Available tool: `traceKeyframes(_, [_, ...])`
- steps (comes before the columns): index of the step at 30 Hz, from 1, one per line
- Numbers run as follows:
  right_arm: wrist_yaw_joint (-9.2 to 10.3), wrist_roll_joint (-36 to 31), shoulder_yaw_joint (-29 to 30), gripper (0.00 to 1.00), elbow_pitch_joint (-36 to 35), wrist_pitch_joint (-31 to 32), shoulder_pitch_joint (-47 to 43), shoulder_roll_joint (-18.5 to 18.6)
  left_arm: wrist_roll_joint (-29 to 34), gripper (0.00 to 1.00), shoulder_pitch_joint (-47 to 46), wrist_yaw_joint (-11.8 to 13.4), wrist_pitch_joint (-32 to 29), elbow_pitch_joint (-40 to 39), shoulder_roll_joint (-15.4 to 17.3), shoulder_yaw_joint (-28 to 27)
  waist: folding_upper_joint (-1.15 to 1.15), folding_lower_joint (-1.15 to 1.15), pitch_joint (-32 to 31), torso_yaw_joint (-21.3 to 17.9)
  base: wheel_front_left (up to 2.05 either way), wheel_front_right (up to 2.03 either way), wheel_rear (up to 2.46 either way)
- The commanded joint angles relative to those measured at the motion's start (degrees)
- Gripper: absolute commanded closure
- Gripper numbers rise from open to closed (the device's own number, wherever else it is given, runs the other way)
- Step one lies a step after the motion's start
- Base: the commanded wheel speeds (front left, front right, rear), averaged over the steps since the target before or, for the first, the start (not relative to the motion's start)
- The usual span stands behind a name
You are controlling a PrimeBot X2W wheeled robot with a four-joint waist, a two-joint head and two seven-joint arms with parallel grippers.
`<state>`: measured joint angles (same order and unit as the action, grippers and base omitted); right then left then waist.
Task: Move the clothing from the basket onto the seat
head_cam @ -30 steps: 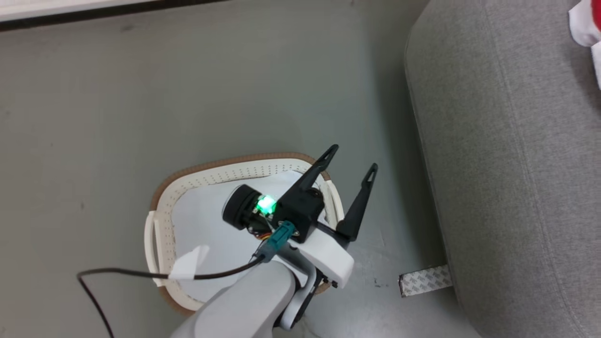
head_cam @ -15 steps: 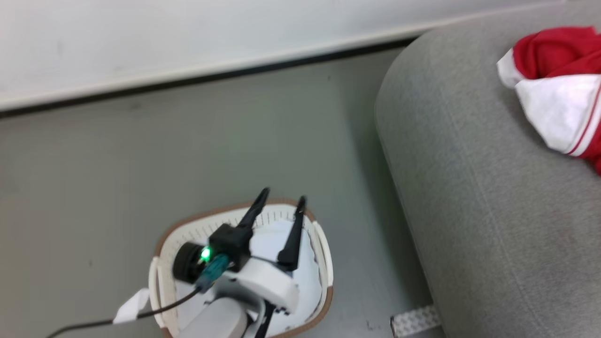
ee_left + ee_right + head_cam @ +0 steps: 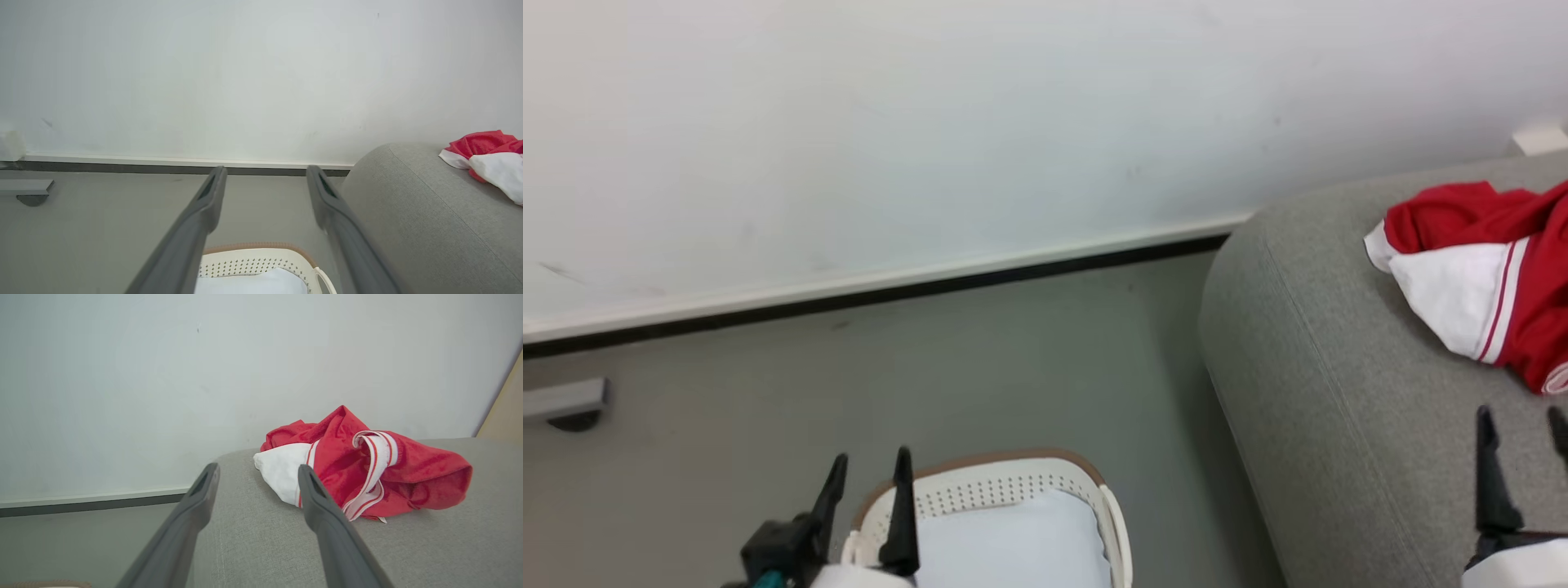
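Fingers of left gripper [image 3: 870, 459] apart, nothing between them; right gripper [image 3: 1521, 415] likewise spread and empty. White wall [image 3: 931, 122] across top, dark skirting strip at its base. Grey floor [image 3: 1013, 367] below. Seat [image 3: 1339, 367] at right, rounded edge facing basket. Basket [image 3: 1005, 482] on floor near seat, under left gripper, brown rim band on top. Clothing [image 3: 1503, 245] crumpled on seat toward wall, ahead of right gripper, apart from it: red, white panel, striped trim. Pale blue-white pad [image 3: 1013, 547] lies in basket.
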<state>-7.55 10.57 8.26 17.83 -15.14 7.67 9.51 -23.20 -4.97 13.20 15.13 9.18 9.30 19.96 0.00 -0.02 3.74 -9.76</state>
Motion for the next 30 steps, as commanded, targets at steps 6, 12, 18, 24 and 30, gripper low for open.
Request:
traceKeyframes(6, [0.13, -2.3, -2.9, 0.0, -2.1, 0.0, -4.7, -3.2, 4.0, 0.0, 5.0, -3.9, 0.0, 1.4, -2.1, -6.2, 0.0, 0.02, -4.7, 4.0, 0.0, 0.0, 0.0])
traceKeyframes(12, [0.13, -4.6, -6.3, 0.0, -1.3, 0.0, -6.8, -4.9, 6.7, 0.0, 7.9, -7.2, 0.0, 3.9, -4.3, -11.4, 0.0, 0.02, -6.5, 5.3, 0.0, 0.0, 0.0])
traceKeyframes(18, [0.13, -5.6, -7.7, 0.0, 0.3, 0.0, -7.5, -6.0, 8.5, 0.0, 9.0, -10.0, 0.0, 5.4, -5.7, -15.0, 0.0, 0.02, -7.2, 5.9, 0.0, 0.0, 0.0])
traceKeyframes(24, [0.13, -5.6, -8.2, 0.0, 1.3, 0.0, -7.7, -6.4, 9.8, 0.0, 8.8, -11.5, 0.0, 6.4, -6.2, -16.9, 0.0, 0.02, -7.3, 6.2, 0.0, 0.0, 0.0])
traceKeyframes(30, [0.13, -5.1, -8.5, 0.0, 1.5, 0.0, -7.5, -6.5, 9.9, 0.0, 8.4, -12.6, 0.0, 7.1, -6.3, -17.3, 0.0, 0.02, -7.1, 6.2, 0.0, 0.0, 0.0])
